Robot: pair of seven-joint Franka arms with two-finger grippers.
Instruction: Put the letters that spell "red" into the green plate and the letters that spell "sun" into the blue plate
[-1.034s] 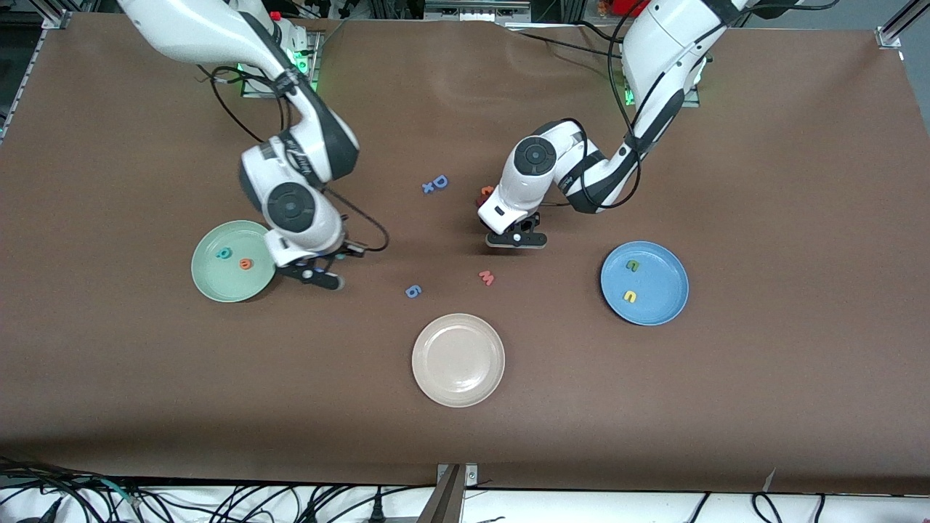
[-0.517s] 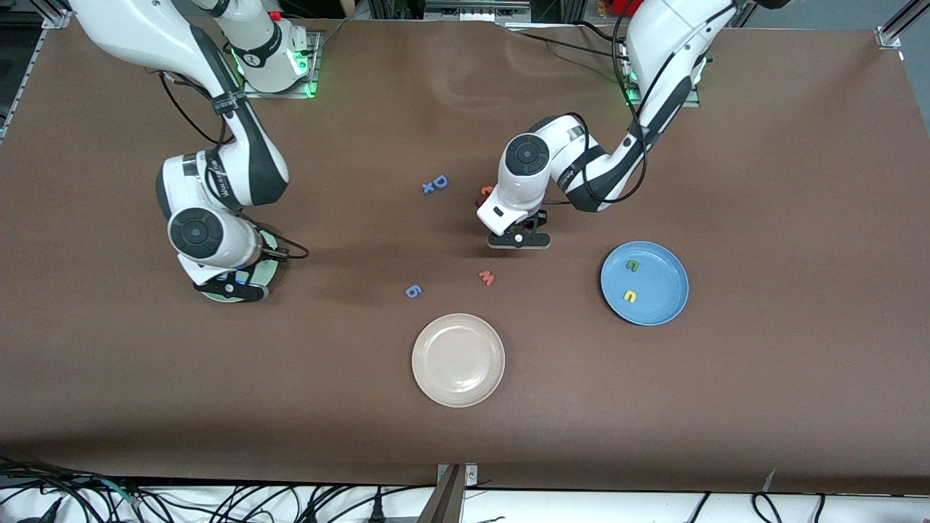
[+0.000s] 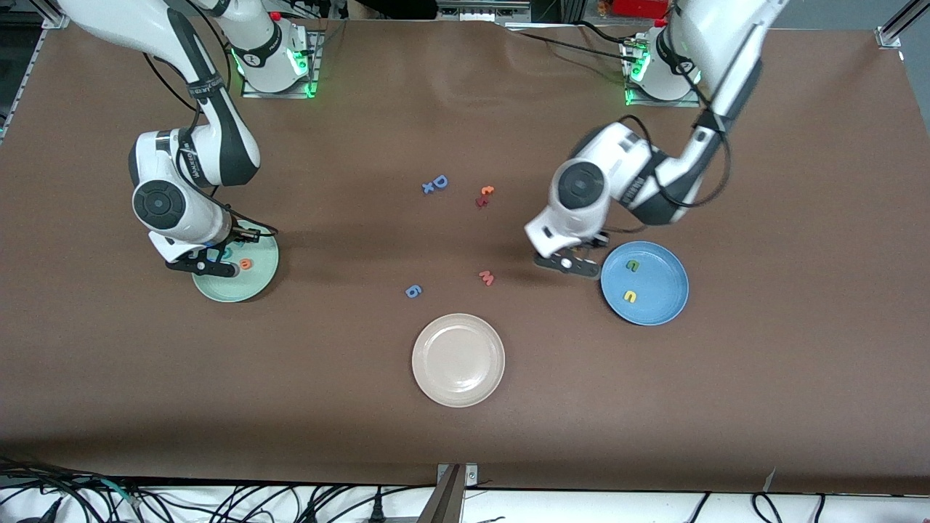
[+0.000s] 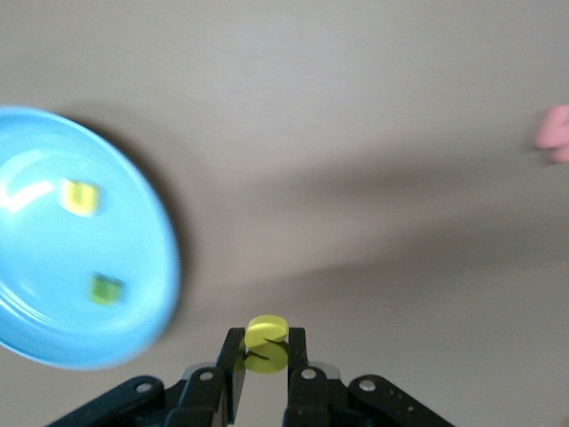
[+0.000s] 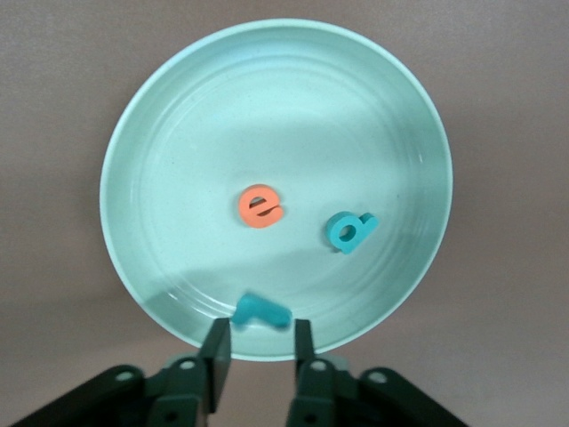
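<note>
Now my left gripper (image 4: 263, 365) pinches the yellow s (image 4: 265, 335) just beside the blue plate (image 3: 665, 305); my right gripper (image 5: 256, 356), spread, has the teal r (image 5: 260, 311) between its fingers over the green plate's (image 5: 160, 133) rim.

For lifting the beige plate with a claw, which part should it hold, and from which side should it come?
Probably its shallow rim: the beige plate lies flat and looks too wide to span, so only the raised edge offers a pinch. Come from above, one finger inside the rim, one outside.
</note>
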